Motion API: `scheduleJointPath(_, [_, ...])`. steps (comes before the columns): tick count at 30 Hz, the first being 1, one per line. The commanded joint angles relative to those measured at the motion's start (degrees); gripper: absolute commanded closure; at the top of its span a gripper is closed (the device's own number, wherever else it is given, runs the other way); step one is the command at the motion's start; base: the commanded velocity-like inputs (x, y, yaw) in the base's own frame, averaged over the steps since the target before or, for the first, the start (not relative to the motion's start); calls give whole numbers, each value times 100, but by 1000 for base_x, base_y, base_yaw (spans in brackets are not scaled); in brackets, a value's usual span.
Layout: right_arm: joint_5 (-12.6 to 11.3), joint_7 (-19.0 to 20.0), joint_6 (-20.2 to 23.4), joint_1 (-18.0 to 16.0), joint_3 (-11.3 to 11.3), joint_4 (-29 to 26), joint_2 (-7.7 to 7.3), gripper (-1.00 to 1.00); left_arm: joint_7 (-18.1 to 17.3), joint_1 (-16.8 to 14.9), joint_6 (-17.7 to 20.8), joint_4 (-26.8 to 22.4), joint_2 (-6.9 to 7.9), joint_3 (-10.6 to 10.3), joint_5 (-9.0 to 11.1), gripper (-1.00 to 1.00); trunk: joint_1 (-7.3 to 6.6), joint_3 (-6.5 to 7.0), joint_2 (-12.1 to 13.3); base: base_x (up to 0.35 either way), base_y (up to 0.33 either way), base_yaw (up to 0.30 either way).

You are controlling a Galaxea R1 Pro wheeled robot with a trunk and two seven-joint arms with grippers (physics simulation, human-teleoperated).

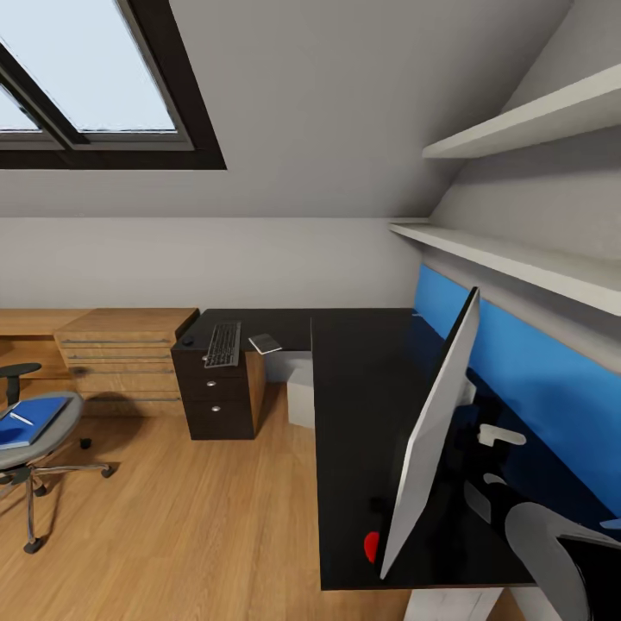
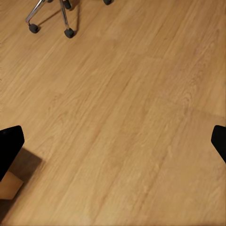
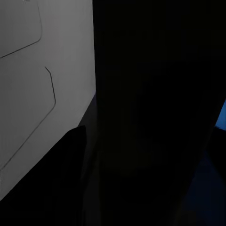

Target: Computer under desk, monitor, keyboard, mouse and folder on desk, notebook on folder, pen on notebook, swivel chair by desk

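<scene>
While we judge the monitor (image 1: 431, 431) placement is in hand, it stands on the near desk (image 1: 362, 414), keyboard (image 1: 222, 343) far left. Our left tool (image 2: 113, 141) hangs spread wide, empty, above the floor (image 2: 122, 103). Our right tool's state we cannot tell; next, likely releasing the monitor.

Skylight (image 1: 86, 82), white shelves (image 1: 517, 129), light-wood chest (image 1: 125, 349), wood floor (image 1: 190, 535).
</scene>
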Motion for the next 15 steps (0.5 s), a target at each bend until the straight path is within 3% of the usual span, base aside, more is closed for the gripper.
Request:
scheduleJointPath(1, [43,38,-2,-3,-172,3,0,100,33,0,-3,-14,3,-51,34,-100,1,-7,-4,0,0,0])
scheduleJointPath(15, [46,41,-2,0,-180,14,-3,100,16,-2,-8,-12,-2,-51,34,-100,1,-7,-4,25,-30,0])
